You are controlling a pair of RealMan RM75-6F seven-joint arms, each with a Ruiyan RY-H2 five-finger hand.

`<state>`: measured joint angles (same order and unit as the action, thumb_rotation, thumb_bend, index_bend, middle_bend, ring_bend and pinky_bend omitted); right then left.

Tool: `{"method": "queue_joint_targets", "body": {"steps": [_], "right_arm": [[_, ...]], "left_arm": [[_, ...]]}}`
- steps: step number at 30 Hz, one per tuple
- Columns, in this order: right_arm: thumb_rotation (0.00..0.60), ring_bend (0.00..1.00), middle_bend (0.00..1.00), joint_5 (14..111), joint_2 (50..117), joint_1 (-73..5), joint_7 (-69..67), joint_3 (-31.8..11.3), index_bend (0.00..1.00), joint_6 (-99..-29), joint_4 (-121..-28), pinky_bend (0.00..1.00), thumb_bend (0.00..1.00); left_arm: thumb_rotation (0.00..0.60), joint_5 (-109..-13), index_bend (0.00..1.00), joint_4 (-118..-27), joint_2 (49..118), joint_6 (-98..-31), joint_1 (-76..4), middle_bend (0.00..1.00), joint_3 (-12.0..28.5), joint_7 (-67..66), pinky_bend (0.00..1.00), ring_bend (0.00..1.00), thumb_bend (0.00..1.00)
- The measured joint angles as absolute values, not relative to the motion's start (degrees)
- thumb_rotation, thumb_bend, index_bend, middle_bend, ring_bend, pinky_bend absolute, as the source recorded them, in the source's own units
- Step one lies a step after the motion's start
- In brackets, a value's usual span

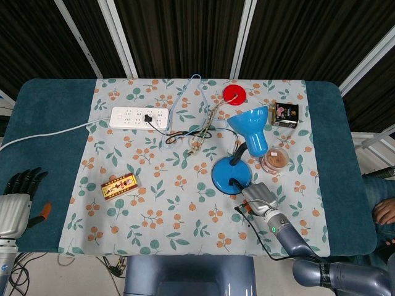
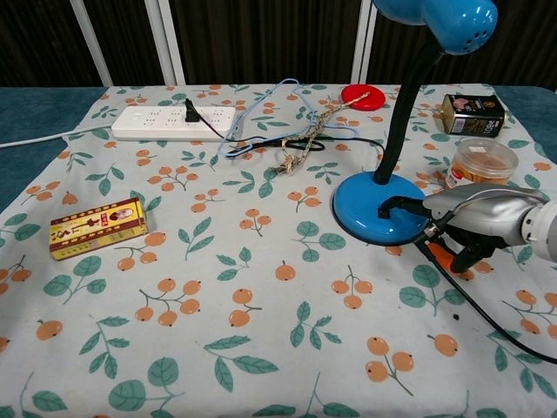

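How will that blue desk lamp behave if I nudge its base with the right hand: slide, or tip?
The blue desk lamp probably slides rather than tips: its round base looks wide and flat on the tablecloth. Still, the shade sits high and leans off-centre, so a push higher up could rock it. The black cord by the right hand looks floppy and may drag or snag.

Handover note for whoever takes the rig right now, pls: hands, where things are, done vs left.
Right hand: index finger on the blue lamp base.
Left hand: off the cloth at the table's left edge, holding nothing.
Desk lamp: upright, right of centre. Power strip: far left of the cloth, one black plug already in it.
Done: finger brought to the lamp base.
Left: the black cord by the right hand runs off the front edge; its far end is out of view and I can't tell where it goes.
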<state>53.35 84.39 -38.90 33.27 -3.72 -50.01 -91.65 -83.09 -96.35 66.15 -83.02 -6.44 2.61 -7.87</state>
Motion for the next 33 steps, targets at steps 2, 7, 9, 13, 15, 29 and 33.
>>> {"method": "queue_joint_targets", "body": {"steps": [2,7,9,13,15,29,33], "right_arm": [[0.6,0.75,0.64,53.6,84.2,-38.8,32.9,-4.1,0.01,-50.9,-92.1,1.0,0.66],[0.6,0.58,0.48,54.7,82.3,-37.5,30.7,-5.6,0.01,-55.3,-95.3,1.0,0.45],[0.6,0.46,0.38,55.6,80.9,-36.6,30.4,-5.7,0.01,-57.6,-97.2,1.0,0.44],[0.6,0.23,0.2,57.4,77.4,-34.2,30.5,-5.4,0.01,-62.6,-101.3,0.86,0.37],[0.6,0.16,0.15,58.8,75.2,-32.7,30.7,-4.7,0.01,-65.1,-103.1,0.28,0.31],[0.6,0.08,0.06,72.5,68.7,-19.4,24.8,1.6,0.01,-82.0,-103.6,0.0,0.22],[0.6,0.08,0.06,75.4,68.5,-14.9,20.7,3.2,0.01,-87.0,-100.3,0.0,0.22]], "left_arm": [[0.6,-83.1,0.14,-96.4,66.1,-83.0,-6.4,0.06,2.6,-7.8,0.09,0.05,0.36],[0.6,-83.1,0.14,-96.4,66.1,-83.1,-6.4,0.06,2.6,-7.8,0.09,0.05,0.36],[0.6,-83.2,0.14,-96.4,66.1,-83.1,-6.4,0.06,2.6,-7.8,0.09,0.05,0.36],[0.6,-83.2,0.14,-96.4,66.1,-83.1,-6.4,0.06,2.5,-8.0,0.09,0.05,0.36],[0.6,-83.2,0.14,-96.5,66.2,-83.1,-6.4,0.06,2.5,-8.2,0.09,0.05,0.36],[0.6,-83.6,0.14,-96.5,66.4,-83.9,-6.1,0.06,2.5,-8.6,0.09,0.06,0.36],[0.6,-83.8,0.14,-96.5,66.5,-84.0,-6.1,0.06,2.4,-9.0,0.09,0.06,0.36]]}}
